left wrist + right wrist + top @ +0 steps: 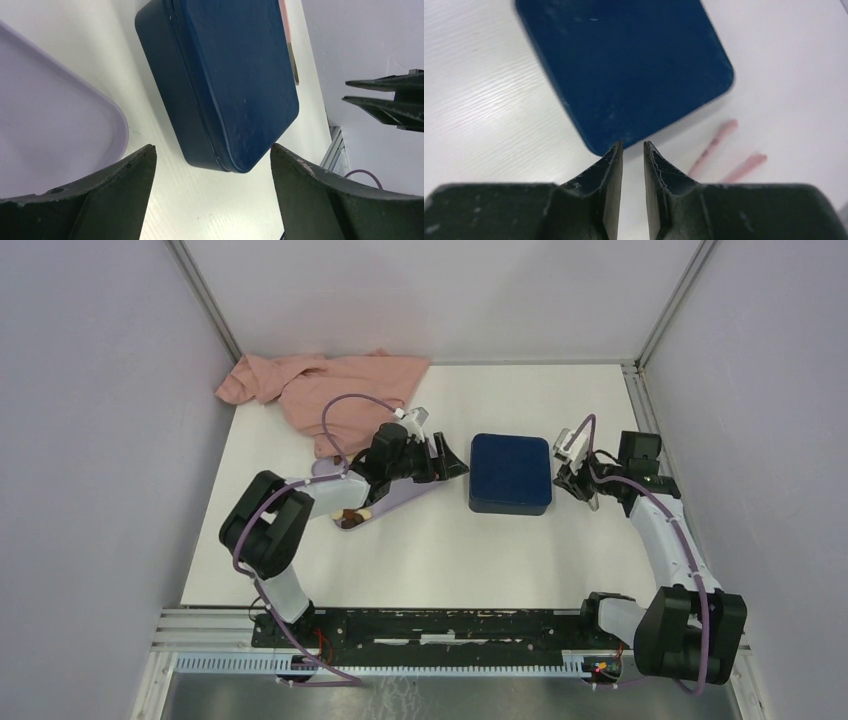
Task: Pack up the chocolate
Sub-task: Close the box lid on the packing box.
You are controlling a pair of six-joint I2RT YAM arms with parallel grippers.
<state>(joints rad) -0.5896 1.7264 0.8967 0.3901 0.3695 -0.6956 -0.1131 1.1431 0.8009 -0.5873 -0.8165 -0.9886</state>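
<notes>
Presently, small brown and cream chocolate pieces [352, 517] lie on the flat lilac plastic tray [50, 125], beside the closed dark blue square box [511, 473] on the white desk [430, 560]. Left fingers [115, 185] stand wide apart, empty; right fingers [609, 200] narrowly parted, empty.

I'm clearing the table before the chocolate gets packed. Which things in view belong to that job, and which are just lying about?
For the job: chocolate pieces; the lilac tray they lie on; the dark blue box, closed.

Lying about: pink cloth, crumpled at the table's far left corner.
</notes>
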